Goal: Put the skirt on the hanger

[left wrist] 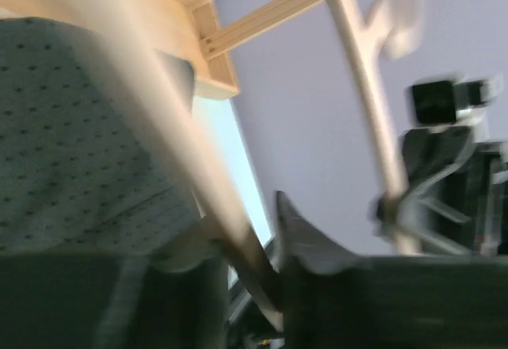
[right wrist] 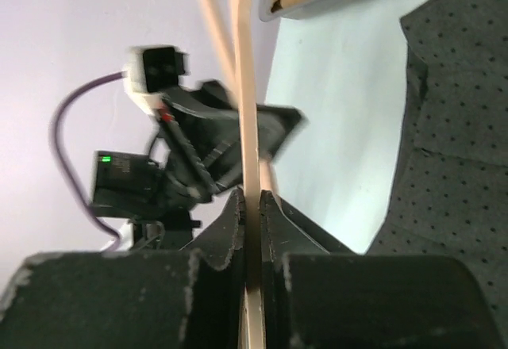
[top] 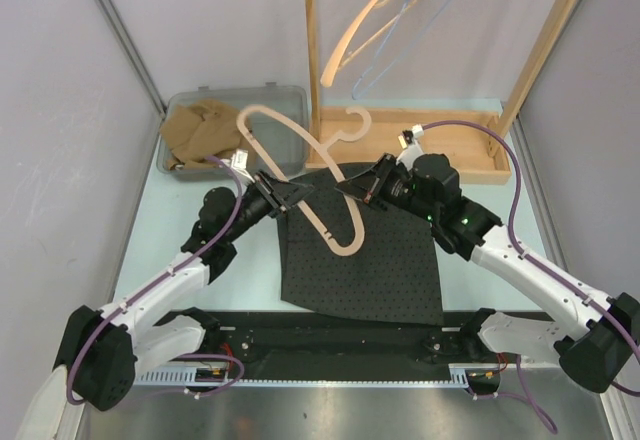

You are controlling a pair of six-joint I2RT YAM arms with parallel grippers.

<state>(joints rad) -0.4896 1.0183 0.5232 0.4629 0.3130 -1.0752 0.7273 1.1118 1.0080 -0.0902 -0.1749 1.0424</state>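
Observation:
A peach hanger (top: 300,175) is held up over a dark dotted skirt (top: 370,260) that lies flat on the table. My left gripper (top: 288,192) is closing on the hanger's bottom bar. In the blurred left wrist view the bar (left wrist: 159,127) runs down between the jaws of the left gripper (left wrist: 242,234), with the skirt (left wrist: 63,127) behind it. My right gripper (top: 355,190) is shut on one arm of the hanger. In the right wrist view the right gripper (right wrist: 251,202) pinches the thin bar (right wrist: 246,87), and the skirt (right wrist: 460,127) lies at the right.
A wooden rack (top: 420,145) stands at the back with a peach hanger (top: 365,25) and a blue hanger (top: 410,30) hung on it. A grey bin (top: 285,95) at the back left holds a tan garment (top: 200,130).

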